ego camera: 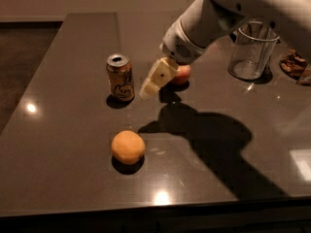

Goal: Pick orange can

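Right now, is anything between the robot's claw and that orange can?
Nothing: in the camera view, only a narrow strip of bare tabletop separates the gripper from the orange can.

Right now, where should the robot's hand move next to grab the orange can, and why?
Probably a small move sideways toward the orange can: the gripper hangs beside it without touching, in front of the apple, so it isn't around the can yet.

Orange can — orange-tan body, dark cursive script, silver top. Gripper, just right of the can, above the table — pale cream. Arm white. Round fruit plain orange. Apple red. Table dark grey-brown, glossy. Glass clear.
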Available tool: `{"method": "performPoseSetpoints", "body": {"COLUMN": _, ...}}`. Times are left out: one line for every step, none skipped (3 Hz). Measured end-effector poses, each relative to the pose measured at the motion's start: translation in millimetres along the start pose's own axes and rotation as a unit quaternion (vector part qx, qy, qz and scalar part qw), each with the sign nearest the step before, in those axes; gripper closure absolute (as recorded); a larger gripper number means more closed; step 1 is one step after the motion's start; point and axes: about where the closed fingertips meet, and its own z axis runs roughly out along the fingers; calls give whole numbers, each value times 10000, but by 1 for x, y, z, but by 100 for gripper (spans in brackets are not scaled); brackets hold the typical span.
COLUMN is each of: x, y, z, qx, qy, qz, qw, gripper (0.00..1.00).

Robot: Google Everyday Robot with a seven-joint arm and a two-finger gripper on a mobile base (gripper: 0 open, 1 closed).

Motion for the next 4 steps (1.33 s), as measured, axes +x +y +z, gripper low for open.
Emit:
{"method": "performPoseSetpoints", "body": {"x": -29, "y": 7, "z": 32, "qx": -193, "qy": -286, "qz": -58, "qw": 9994, "gripper": 0}}
{"method": "performPoseSetpoints", "body": {"x": -54, "y": 20, "z": 57, "qx": -400, "qy": -486, "qz": -207, "qw": 9978, "gripper": 0}}
{"method": "performPoseSetpoints", "body": {"x": -74, "y": 28, "z": 73, "qx": -590, "qy": -613, "qz": -303, "qw": 9959, "gripper": 18}}
{"method": "performPoseSetpoints", "body": {"x": -81, "y": 26, "z": 77, "qx": -682, "qy": -685, "qz": -328, "qw": 9948, "gripper": 41}}
